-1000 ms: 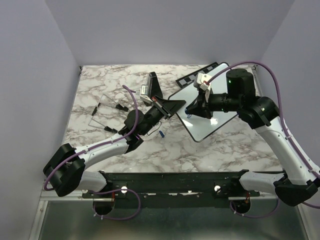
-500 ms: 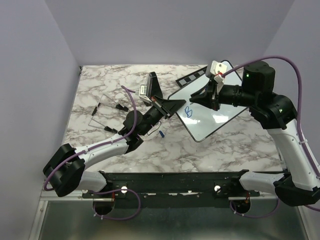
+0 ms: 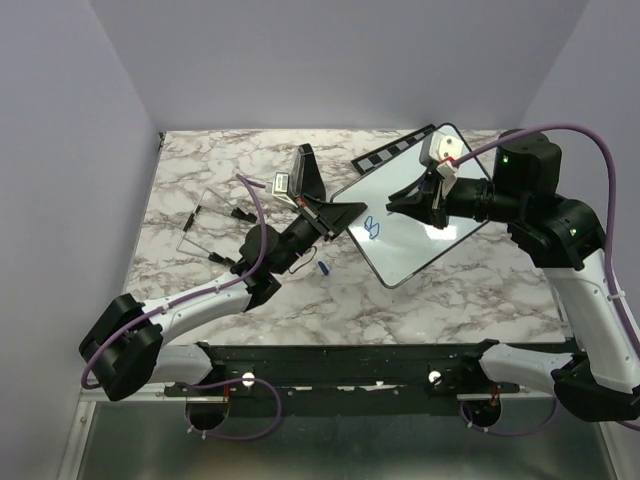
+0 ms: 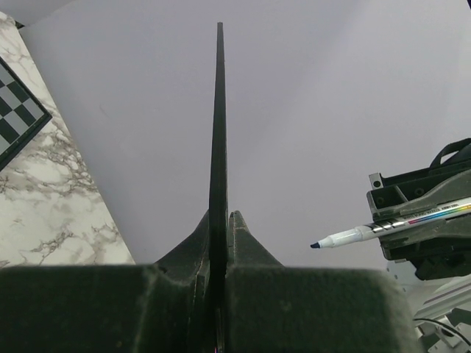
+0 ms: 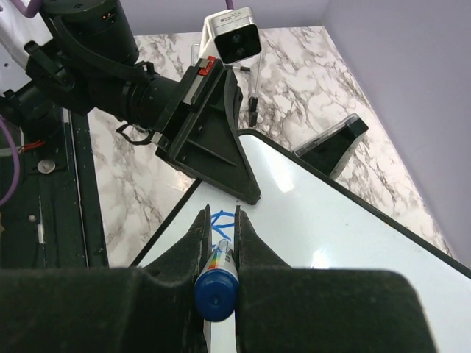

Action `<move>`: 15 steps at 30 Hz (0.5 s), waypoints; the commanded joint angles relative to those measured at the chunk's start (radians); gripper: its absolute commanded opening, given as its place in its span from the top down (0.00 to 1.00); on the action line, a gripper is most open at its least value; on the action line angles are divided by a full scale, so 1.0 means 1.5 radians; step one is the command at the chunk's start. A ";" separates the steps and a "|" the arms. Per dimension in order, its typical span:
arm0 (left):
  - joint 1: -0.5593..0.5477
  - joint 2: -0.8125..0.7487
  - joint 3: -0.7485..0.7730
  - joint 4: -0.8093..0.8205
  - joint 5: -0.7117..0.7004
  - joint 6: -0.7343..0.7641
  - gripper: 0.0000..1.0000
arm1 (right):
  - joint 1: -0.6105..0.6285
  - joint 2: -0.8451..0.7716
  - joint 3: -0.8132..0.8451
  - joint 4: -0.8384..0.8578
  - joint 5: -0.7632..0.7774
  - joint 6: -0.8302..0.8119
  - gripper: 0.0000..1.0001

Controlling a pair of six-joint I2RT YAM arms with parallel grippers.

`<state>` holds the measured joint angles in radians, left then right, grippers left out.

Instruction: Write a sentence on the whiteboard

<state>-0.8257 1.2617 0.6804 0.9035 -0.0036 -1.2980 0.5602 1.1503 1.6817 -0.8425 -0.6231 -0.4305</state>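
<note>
Whiteboard is noted above the right half of the marble tabletop, held askew. A strip of chessboard is seen along its far-left edge.

The board's left corner is taken by the left gripper, whose fingers are clenched on the black rim. In the left wrist view the board is seen edge-on between them, as a thin dark line.

The right gripper is held over the left part of the board, clamped around a marker with a white barrel, a rainbow-striped band and a blue tip. In the right wrist view the marker's blue butt end is seen pinched between the fingers. The tip is pointed toward the left gripper. In the left wrist view the tip lies off to one side of the board's edge line. Contact with the surface cannot be confirmed.

Of the sentence, only one small blue looping mark is recorded, near the left corner and just beside the left gripper's fingertips. It cannot be read as a word.

A small blue cap is seen on the tabletop near the board's near-left edge, apart from it. A clear panel with black clips lies well to the left. A black wedge-shaped object is seen just beyond the far-left edge.
</note>
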 commanded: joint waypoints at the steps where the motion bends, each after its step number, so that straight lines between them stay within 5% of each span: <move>1: 0.005 -0.033 0.010 0.092 0.022 -0.018 1.00 | -0.010 -0.005 -0.001 -0.024 -0.018 -0.009 1.00; 15: 0.006 -0.032 0.012 0.087 0.034 -0.022 1.00 | -0.023 0.006 -0.018 -0.004 -0.047 0.007 0.99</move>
<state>-0.8238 1.2507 0.6781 0.9028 0.0380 -1.2984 0.5346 1.1519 1.6737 -0.8570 -0.6479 -0.4343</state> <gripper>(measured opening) 0.080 0.149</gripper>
